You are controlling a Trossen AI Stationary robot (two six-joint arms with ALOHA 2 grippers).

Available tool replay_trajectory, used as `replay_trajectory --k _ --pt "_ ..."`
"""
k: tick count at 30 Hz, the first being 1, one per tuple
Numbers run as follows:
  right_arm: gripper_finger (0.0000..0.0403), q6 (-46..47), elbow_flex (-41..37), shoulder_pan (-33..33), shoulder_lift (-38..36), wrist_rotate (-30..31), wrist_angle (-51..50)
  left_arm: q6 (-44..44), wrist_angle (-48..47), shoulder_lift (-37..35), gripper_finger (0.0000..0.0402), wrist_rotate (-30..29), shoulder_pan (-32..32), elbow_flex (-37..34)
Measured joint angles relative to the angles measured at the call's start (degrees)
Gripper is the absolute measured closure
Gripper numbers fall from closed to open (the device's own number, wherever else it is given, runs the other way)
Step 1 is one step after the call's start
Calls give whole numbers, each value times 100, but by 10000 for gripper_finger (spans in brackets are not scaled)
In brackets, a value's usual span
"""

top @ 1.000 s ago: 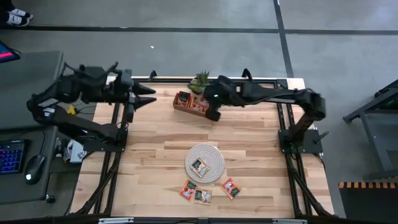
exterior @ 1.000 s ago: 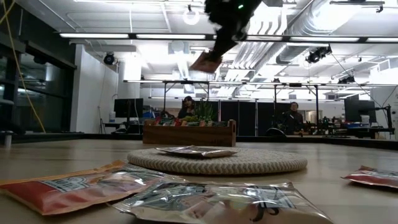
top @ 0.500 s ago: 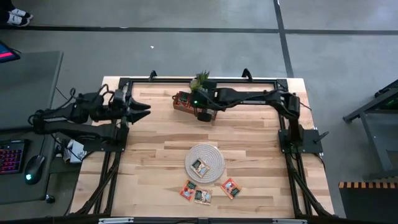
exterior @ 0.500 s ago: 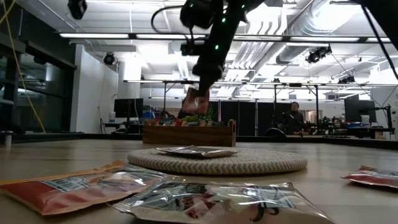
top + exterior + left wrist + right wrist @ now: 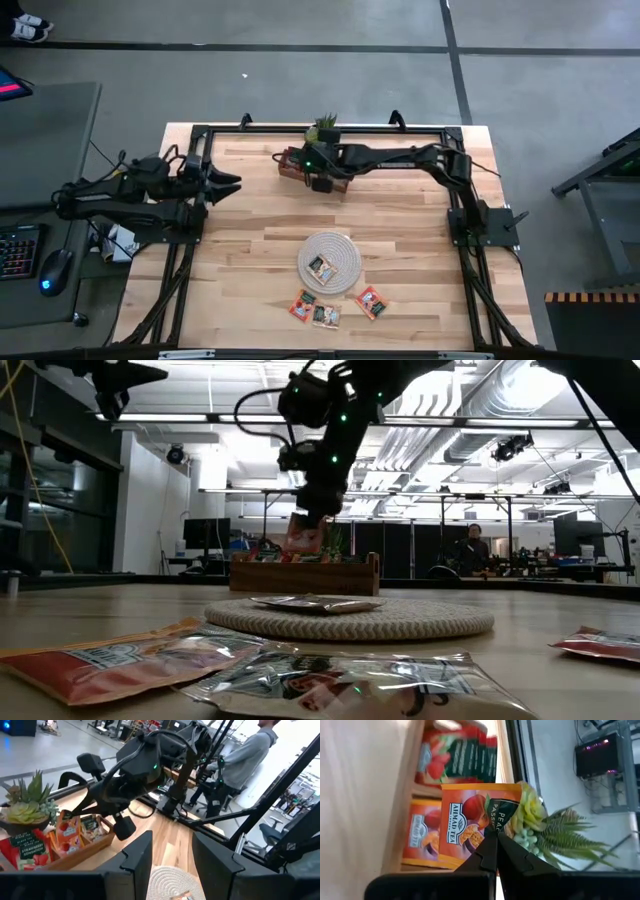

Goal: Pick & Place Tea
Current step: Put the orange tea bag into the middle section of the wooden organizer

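Note:
My right gripper (image 5: 319, 181) is shut on an orange tea sachet (image 5: 468, 820) just above the wooden tray (image 5: 300, 167) at the table's far side; the low view shows the sachet (image 5: 303, 537) hanging over the tray (image 5: 304, 575). Other sachets stand in the tray's compartments (image 5: 422, 839). One sachet (image 5: 321, 267) lies flat on the round woven mat (image 5: 342, 252), and three more (image 5: 325, 315) lie on the table near the front edge. My left gripper (image 5: 232, 181) hovers open and holds nothing at the table's left side; its own view looks past its fingers (image 5: 172, 857). My right gripper pinches the sachet between its two fingers at the middle of one edge (image 5: 489, 826). The fingers slant down from the table's right side. The sachet hangs upright below them (image 5: 303, 540), its lower end at the tray's top. Whether it touches the tray's contents, I cannot tell.
A small potted succulent (image 5: 325, 129) stands right behind the tray, close to my right gripper. The black frame rail (image 5: 300, 128) runs along the table's far edge. Bare wood lies between the tray and the mat. People sit in the room beyond (image 5: 470, 550).
My right gripper has come down with the sachet from high above the table to just over the tray, shifting a little toward the table's left, and has rolled. My left gripper has sunk and moved a little toward the table's front edge, still open.

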Motion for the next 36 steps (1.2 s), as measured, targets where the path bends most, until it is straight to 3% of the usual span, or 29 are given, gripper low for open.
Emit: replay_trajectory --k 7,15,36 --pt "403 -206 -5 24 5 465 4 -58 -1 0 264 -4 0 -166" --pt "403 -363 -5 139 3 563 128 -51 1 -2 264 -9 0 -214" --pt "403 187 -25 161 340 346 -59 -30 -44 -2 264 -7 0 -214"
